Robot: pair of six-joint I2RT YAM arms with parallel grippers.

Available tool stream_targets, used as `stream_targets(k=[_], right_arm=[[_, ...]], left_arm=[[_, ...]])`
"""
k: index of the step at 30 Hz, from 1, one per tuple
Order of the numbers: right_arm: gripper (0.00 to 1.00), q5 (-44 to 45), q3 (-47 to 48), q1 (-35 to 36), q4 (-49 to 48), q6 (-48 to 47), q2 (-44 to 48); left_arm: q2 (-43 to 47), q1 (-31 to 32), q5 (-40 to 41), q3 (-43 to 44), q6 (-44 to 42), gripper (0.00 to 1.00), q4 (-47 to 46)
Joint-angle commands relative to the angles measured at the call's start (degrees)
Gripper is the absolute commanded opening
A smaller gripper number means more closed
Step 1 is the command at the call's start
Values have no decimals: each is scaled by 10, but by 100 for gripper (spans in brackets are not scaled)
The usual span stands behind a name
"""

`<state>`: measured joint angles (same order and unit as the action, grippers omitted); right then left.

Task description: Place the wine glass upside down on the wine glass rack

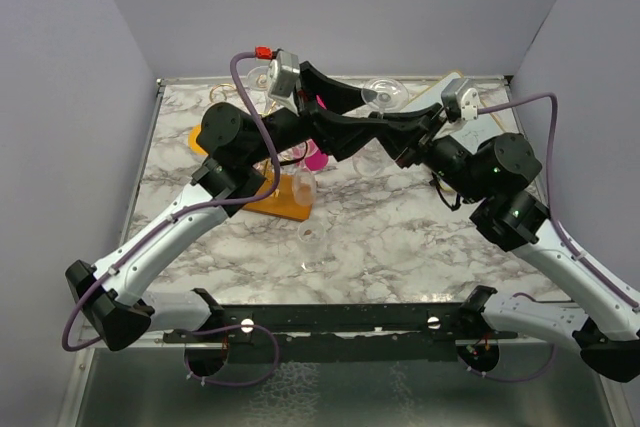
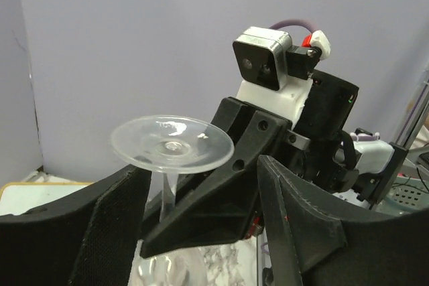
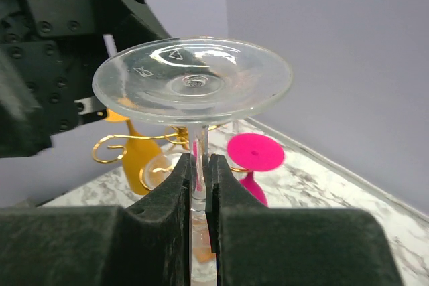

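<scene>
My right claw (image 3: 199, 165) is clamped on the stem of the wine glass (image 3: 193, 82), both pads pressed against it a short way below the foot. The glass is inverted. Its round foot sits uppermost and close to level, the stem runs straight down through the grip, and the bowl hangs beneath the pads with its mouth toward the worktop (image 1: 400, 237). The long axis is vertical. My own fingers hide most of the bowl, so I cannot tell what, if anything, is in it. The glass is carried in the air above the worktop, to the right of the wine glass rack (image 1: 272, 205) and apart from it. My left claw (image 2: 201, 172) has its jaws wide apart and grips nothing. It faces the held glass from the side, with the foot showing above one of its fingers, near but not in contact. On the rack, a pink glass (image 3: 255, 152) hangs foot up among the gold wire curls, and in the right wrist view it sits behind and below the held foot. A clear glass (image 1: 305, 187) is at the front right corner of the rack's orange-brown base. From the overhead view I cannot tell whether it touches the base, or whether it holds anything.
</scene>
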<state>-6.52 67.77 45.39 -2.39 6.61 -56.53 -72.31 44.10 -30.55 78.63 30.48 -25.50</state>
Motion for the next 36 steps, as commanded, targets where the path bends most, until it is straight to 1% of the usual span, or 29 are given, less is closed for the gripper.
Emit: stream_targets(k=[1,4,6,8,12,15,16,18,23,30,31,32,33,36], right_arm=[[1,102,-27,-1,-51,-56,26],[1,125,-40,-1,-49,-76,35],[1,122,-56,-2,-54,-97,44],[1,116,-71,-1,-59,-122,51],[1,108,-94,-1,-74,-162,64],[1,100,-107,-1,-85,-177,69],[1,95,-109,-1,-86,-180,70],[1,87,-111,-1,-87,-181,69],[1,72,-118,-1,-91,-182,65],[1,63,-129,-1,-96,-190,55],[1,63,-130,-2,-98,-190,53],[1,64,-130,-2,-98,-191,51],[1,65,-130,-1,-100,-191,50],[1,66,-127,-2,-94,-180,45]], left_arm=[[32,2,28,-35,8,70,-30],[36,2,59,-47,41,74,-29],[32,1,92,-47,90,76,-25],[24,0,119,-42,158,77,-14],[1,-11,119,-32,272,77,0],[-12,-23,111,-27,330,75,21],[-16,-26,105,-24,337,73,27],[-24,-29,99,-13,343,68,49],[-40,-30,90,21,341,47,114],[-51,-37,69,36,363,21,139],[-53,-39,63,36,368,15,140],[-54,-40,58,35,373,5,140],[-52,-42,54,33,375,0,138],[-47,-53,39,27,381,0,122]])
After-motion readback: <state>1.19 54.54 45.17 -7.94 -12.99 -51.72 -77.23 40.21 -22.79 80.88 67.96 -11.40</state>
